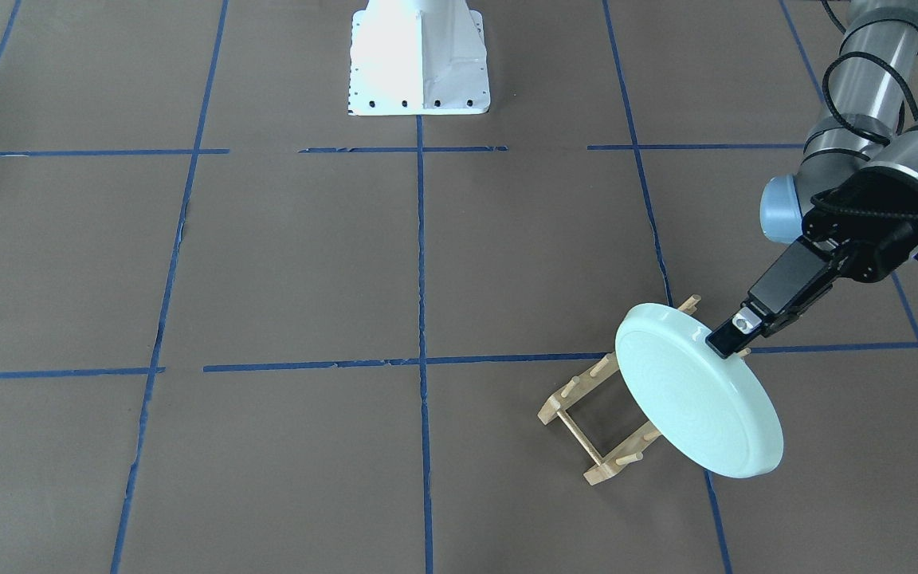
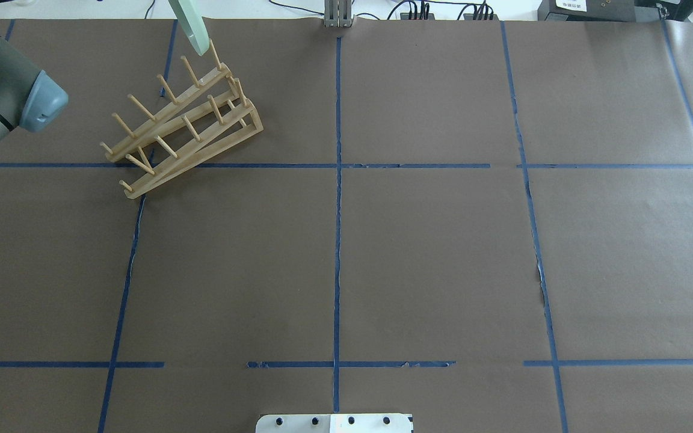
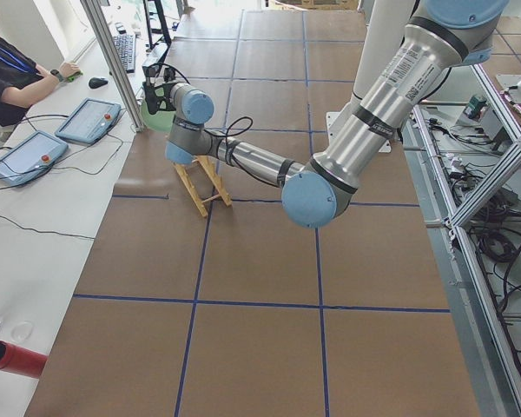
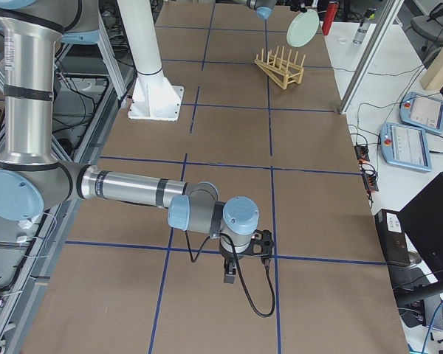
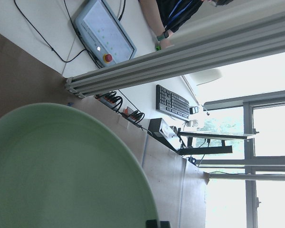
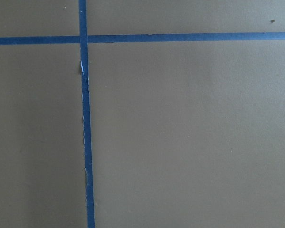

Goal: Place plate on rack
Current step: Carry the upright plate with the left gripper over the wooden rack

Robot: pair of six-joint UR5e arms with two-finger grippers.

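My left gripper (image 1: 734,335) is shut on the rim of the pale mint-green plate (image 1: 698,391) and holds it tilted on edge over the wooden rack (image 1: 594,426). In the overhead view only the plate's lower edge (image 2: 193,27) shows, close to the pegs at the far end of the rack (image 2: 184,126); I cannot tell if they touch. The plate (image 5: 61,171) fills the lower left of the left wrist view. In the exterior right view the plate (image 4: 303,28) hangs above the rack (image 4: 280,68). My right gripper (image 4: 232,273) points down over bare table far from them; I cannot tell if it is open.
The white robot base (image 1: 419,60) stands at the table's middle edge. An aluminium post (image 4: 369,51) and a side table with teach pendants (image 3: 17,156) and a seated operator lie just beyond the rack. Blue tape lines cross the brown table.
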